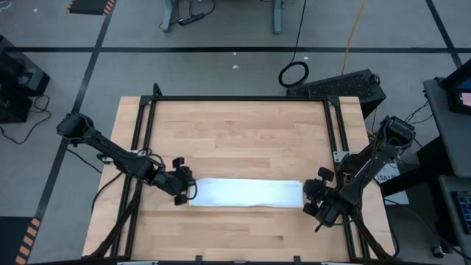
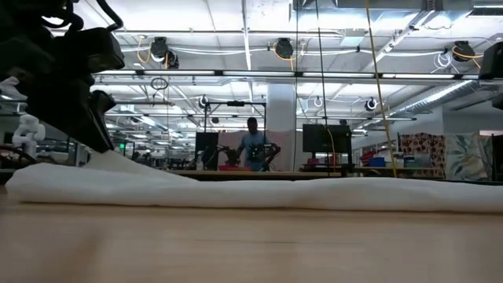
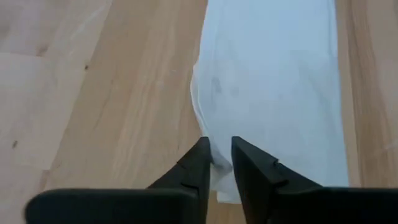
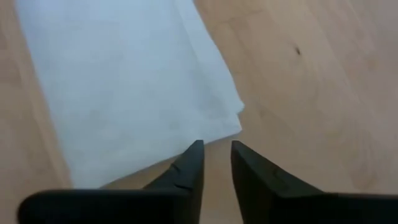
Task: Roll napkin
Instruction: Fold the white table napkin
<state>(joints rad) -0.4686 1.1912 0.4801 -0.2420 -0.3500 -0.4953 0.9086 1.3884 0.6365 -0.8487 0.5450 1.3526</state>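
Right now the napkin point(image 1: 246, 193) lies flat on the wooden surface point(image 1: 235, 140) as a long, narrow white strip. It looks soft and thin, with no pattern, and it is folded into layers that show at its edges. It stretches from one claw to the other.

At one short end sits the left claw point(image 3: 221, 152). Its two dark fingers are a little apart, with a bit of white cloth edge between their tips.

At the other short end sits the right claw point(image 4: 216, 151). Its fingers are a little apart too, and they hold nothing. The napkin's corner lies just in front of their tips, over bare wood.

Seen from low down, the napkin point(image 2: 251, 192) is a low, puffy white band.
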